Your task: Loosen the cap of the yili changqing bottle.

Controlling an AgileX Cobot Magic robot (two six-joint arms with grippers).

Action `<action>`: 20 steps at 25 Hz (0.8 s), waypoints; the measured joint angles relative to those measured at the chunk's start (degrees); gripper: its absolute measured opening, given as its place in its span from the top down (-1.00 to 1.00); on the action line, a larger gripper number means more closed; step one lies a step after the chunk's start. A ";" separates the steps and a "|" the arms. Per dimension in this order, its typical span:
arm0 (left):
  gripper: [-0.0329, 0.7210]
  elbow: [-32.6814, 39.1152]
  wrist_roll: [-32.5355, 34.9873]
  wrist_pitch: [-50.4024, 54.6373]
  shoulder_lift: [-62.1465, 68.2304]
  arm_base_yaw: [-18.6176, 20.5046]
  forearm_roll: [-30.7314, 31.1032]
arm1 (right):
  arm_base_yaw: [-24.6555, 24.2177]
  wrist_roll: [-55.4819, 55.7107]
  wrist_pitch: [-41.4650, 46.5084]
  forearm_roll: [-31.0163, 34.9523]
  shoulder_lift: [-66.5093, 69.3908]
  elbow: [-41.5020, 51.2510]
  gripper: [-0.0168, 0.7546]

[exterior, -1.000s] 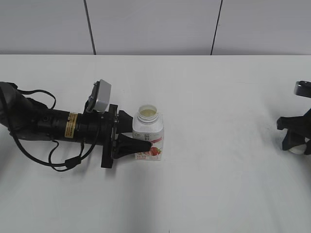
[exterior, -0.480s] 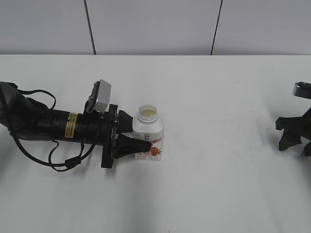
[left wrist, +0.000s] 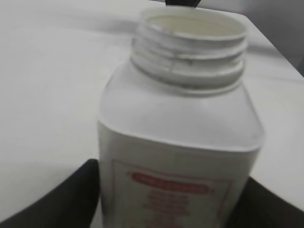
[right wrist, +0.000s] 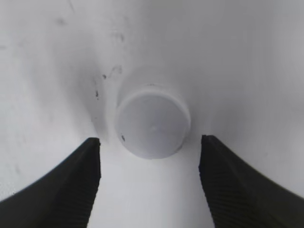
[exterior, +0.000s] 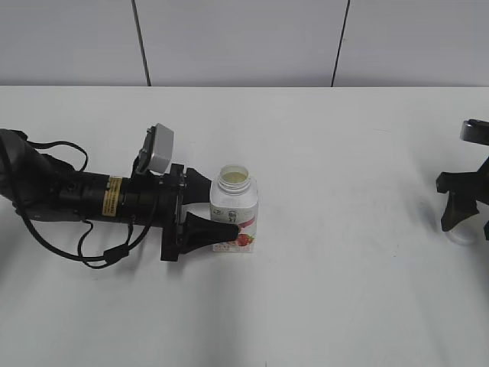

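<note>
Spanning the whole exterior view, white surface (exterior: 344, 290), bare apart from the arms and the task's things. Reaching in from 9 o'clock, left gripper (exterior: 221, 218) opening around the yili changqing bottle (exterior: 233, 210), one black finger on each flat side of the squarish body, low on the label. Standing upright just left of centre, bottle with neck open and threads bare in the left wrist view (left wrist: 190, 52); no cap on it, so loosening judged already done and passed. Parked at the far 3 o'clock edge, right gripper (exterior: 466, 218), spread wide and holding nothing, fingers (right wrist: 57, 185) apart on either side of the cap (right wrist: 153, 124). Lying flat on the surface between those fingers, touching neither, well apart from the bottle; barely visible in the exterior view. Likely handling: bottle light, thin-walled plastic, somewhat squeezable and smooth, so best held on the flat sides below the shoulders, firmly enough to stop it turning but not enough to dent it or slosh contents out of the open mouth. Cap small, rigid, very light, prone to skidding; best pinched across its rim from 9 and 3 o'clock.
</note>
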 joint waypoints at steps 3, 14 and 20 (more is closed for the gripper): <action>-0.52 0.00 -0.18 0.00 0.00 0.00 -0.29 | 0.00 0.08 1.02 -0.17 -0.11 -1.85 -0.38; -0.63 0.00 -1.92 0.18 -2.37 0.00 0.17 | -0.07 0.08 2.72 1.05 -10.58 -3.09 -0.38; -0.64 0.00 -5.36 0.12 -7.11 0.00 3.20 | -0.07 0.08 4.04 1.82 -16.33 -3.09 -0.38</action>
